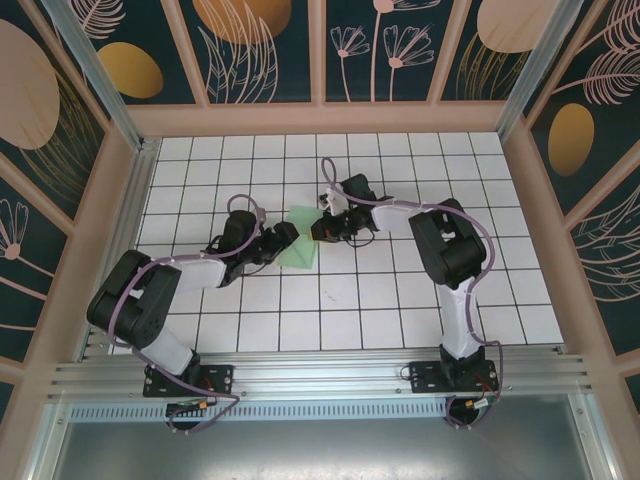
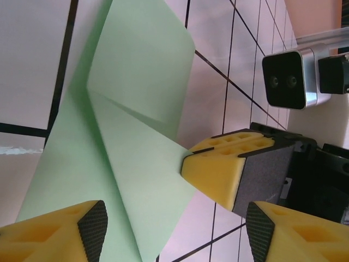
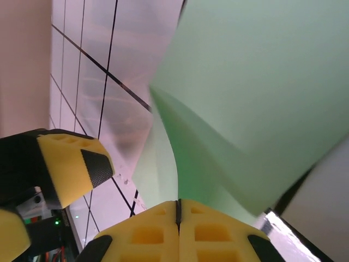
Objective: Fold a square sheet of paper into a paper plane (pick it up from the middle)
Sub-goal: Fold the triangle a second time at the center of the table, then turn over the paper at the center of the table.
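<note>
Gaping at 9 o'clock of the square sheet of paper [image 1: 300, 250], the left end effector [image 1: 283, 238] grips nothing. The part-folded sheet sits toward 9 o'clock from the centre of the counter [image 1: 400, 320]. At its 3 o'clock edge the right end effector [image 3: 178, 210] is clenched on it; a pull from that lone pinch could tear it or undo the crease.

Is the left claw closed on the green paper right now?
No, in its wrist view the left claw has its yellow fingers wide apart, not pinched on the green paper.
</note>
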`<state>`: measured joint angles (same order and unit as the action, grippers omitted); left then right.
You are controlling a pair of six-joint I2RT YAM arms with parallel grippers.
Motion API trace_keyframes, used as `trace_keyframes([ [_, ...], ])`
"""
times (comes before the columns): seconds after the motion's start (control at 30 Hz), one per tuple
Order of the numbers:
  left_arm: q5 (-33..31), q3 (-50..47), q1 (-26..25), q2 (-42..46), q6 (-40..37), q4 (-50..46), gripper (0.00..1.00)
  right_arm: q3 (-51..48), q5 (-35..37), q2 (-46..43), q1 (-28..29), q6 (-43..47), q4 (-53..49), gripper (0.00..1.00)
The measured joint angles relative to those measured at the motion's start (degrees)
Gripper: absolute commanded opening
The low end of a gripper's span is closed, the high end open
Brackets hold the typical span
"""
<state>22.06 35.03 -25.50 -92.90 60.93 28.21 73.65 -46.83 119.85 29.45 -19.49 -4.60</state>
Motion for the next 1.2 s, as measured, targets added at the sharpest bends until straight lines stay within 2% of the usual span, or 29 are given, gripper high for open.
trace_keyframes([
  [0.27, 3.89, 0.22, 0.0, -5.62, -0.22, 5.05, 0.7, -5.62, -6.69, 0.0, -3.26, -3.87, 7.63, 0.05],
  [0.5, 6.05, 2.91, 0.0, -10.56, -2.64, 8.46, 0.52, -7.41, -9.01, 0.0, -3.87, -5.92, 11.32, 0.05],
  [0.73, 6.4, 4.04, 0.0, -13.77, -6.75, 11.69, 0.47, -8.48, -9.77, 0.0, -4.74, -6.73, 13.0, 0.05],
  [1.03, 7.78, 3.13, 0.0, -14.53, -8.9, 18.62, 0.32, -8.92, -9.88, 0.0, -5.05, -6.84, 13.46, 0.06],
  [1.13, 7.96, 3.13, 0.0, -14.84, -9.75, 19.87, 0.23, -8.92, -9.88, 0.0, -5.05, -6.86, 13.46, 0.06],
  [1.2, 7.85, 3.13, 0.02, -15.19, -10.32, 20.13, 0.14, -8.92, -9.88, 0.0, -5.05, -6.99, 13.46, 0.1],
])
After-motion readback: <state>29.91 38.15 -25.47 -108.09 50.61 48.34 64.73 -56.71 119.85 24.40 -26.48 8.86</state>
